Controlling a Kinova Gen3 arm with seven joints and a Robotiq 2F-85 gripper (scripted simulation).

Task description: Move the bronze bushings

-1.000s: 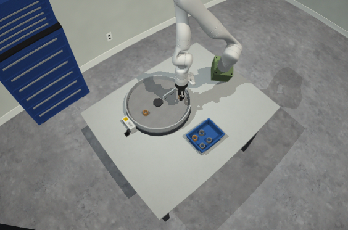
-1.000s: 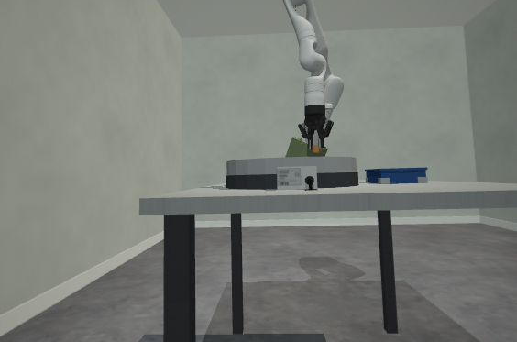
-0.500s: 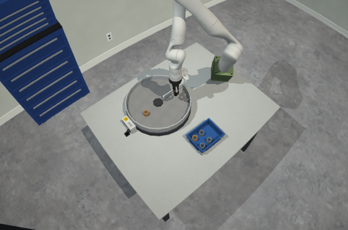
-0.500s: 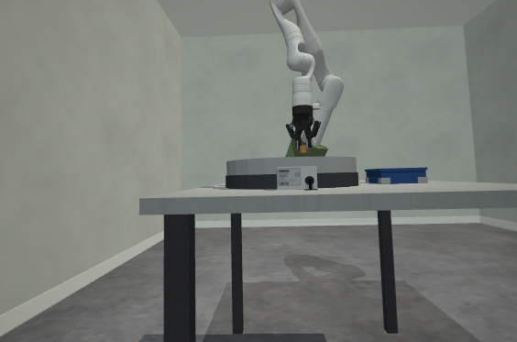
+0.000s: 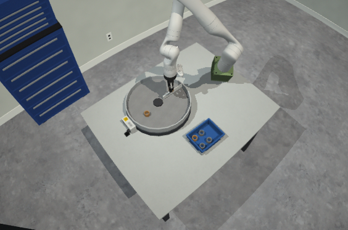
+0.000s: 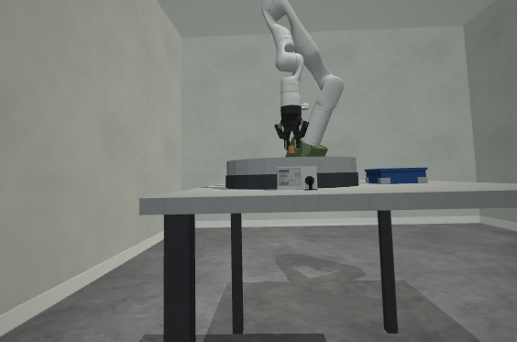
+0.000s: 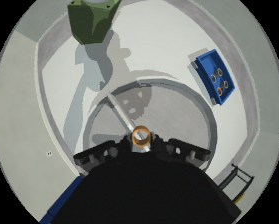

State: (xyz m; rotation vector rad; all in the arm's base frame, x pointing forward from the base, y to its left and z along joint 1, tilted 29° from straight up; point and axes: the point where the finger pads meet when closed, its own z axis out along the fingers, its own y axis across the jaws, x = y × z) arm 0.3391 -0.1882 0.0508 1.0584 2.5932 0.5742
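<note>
My gripper point(image 5: 171, 90) point(image 6: 291, 148) point(image 7: 141, 137) is shut on a bronze bushing point(image 6: 291, 149) point(image 7: 141, 144), held with its open end up above the back right part of the turntable's disc point(image 5: 139, 101) point(image 7: 175, 112). In the exterior view it shows just above the rim. Another bronze bushing point(image 5: 147, 115) stands upright on the disc, front left of the dark hub point(image 5: 158, 102). The blue crate point(image 5: 217, 127) point(image 6: 396, 175) point(image 7: 206, 62) holds one bronze bushing point(image 5: 192, 137) point(image 7: 219, 92) and several steel bushings.
A thin pale bar point(image 5: 167, 94) point(image 7: 121, 110) reaches from near the hub towards the rim, passing under the gripper in the wrist view. A raised wall point(image 6: 257, 168) rings the disc. A control box point(image 5: 129, 124) point(image 6: 290, 178) sits at the turntable's front left. The green arm base point(image 5: 221, 74) is behind.
</note>
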